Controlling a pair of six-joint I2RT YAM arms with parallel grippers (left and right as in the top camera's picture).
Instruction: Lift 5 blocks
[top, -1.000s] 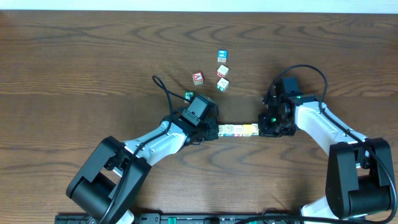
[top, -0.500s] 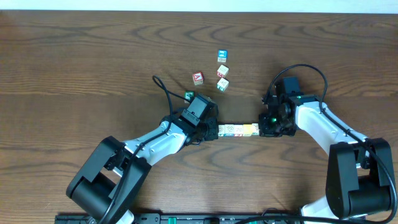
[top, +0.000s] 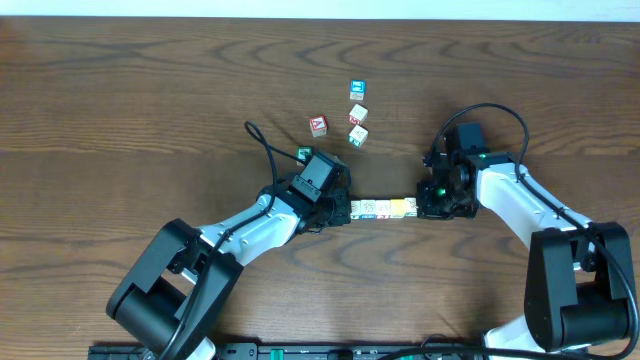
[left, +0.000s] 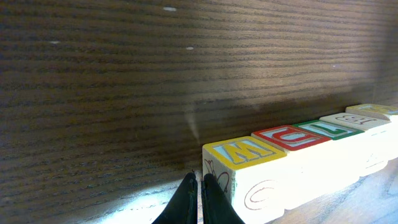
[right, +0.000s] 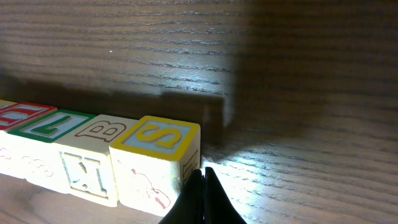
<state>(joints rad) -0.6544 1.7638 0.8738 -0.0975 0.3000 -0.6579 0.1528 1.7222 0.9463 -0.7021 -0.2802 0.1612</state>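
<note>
Several blocks lie end to end in one straight row between my two grippers. My left gripper is shut, its closed tips pressed against the end face of the yellow M block. At the other end my right gripper is also shut, its tips against the end face of the yellow S block. Between those two sit a red-edged block, a green-edged one and a cream B block. Whether the row touches the table I cannot tell.
Loose cubes lie farther back: a red one, a blue one, two cream ones, and a green one beside the left wrist. A black cable loops behind the left arm.
</note>
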